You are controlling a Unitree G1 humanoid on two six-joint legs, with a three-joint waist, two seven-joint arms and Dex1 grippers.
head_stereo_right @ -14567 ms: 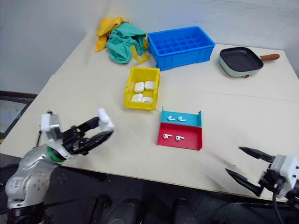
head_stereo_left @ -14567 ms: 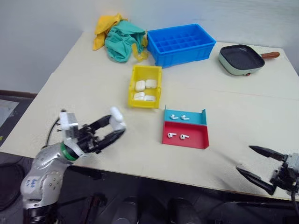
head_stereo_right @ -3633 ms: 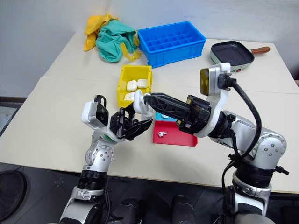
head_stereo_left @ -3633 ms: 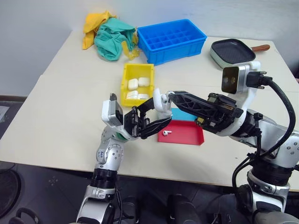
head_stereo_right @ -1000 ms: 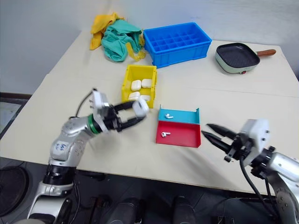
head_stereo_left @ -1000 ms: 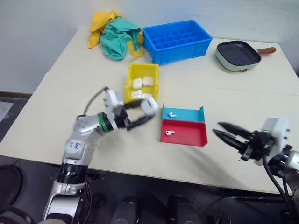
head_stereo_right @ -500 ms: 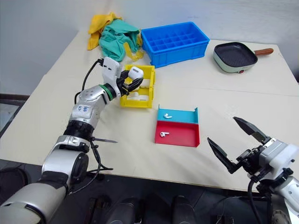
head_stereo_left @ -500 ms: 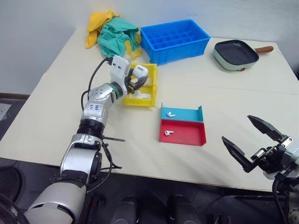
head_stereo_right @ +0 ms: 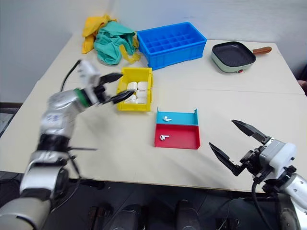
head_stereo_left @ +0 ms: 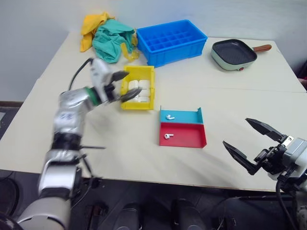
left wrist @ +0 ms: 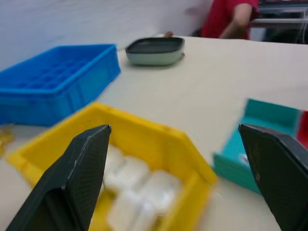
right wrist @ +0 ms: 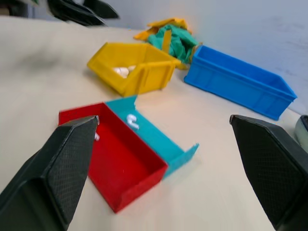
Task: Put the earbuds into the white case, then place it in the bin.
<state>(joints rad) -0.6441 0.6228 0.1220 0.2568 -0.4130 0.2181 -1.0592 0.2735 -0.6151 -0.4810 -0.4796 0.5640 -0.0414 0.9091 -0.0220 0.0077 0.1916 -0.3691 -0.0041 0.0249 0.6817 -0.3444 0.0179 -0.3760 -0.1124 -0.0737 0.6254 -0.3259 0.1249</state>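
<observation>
Left gripper [head_stereo_left: 119, 86] level at the left wall of the bin [head_stereo_left: 150, 73], pointing across it toward the right edge of the tabletop [head_stereo_left: 249, 105]. Fingers [head_stereo_left: 120, 75] spread wide, empty, touching nothing. White cases [head_stereo_left: 138, 92] lying packed inside the bin just beyond the fingertips; which one is the white case of the task cannot be told. Bin's long axis running from near edge toward far edge, blue crate [head_stereo_left: 171, 40] behind it, cloth heap [head_stereo_left: 108, 36] toward the far left corner.

Two earbuds [head_stereo_left: 168, 126] left in the teal-and-red tray [head_stereo_left: 182, 140], one per compartment, tray sitting toward the near edge and well apart from the left fingers. No open case seen outside the bin.

Right gripper [head_stereo_left: 248, 142] off the near right corner, fingers fully apart, empty, aimed toward the tray. Judged nearer to the tray and its earbuds than the left; left far nearer to the bin. Pan [head_stereo_left: 233, 52] at the far right corner, not involved.

Judgement: placement into the bin appears done.
</observation>
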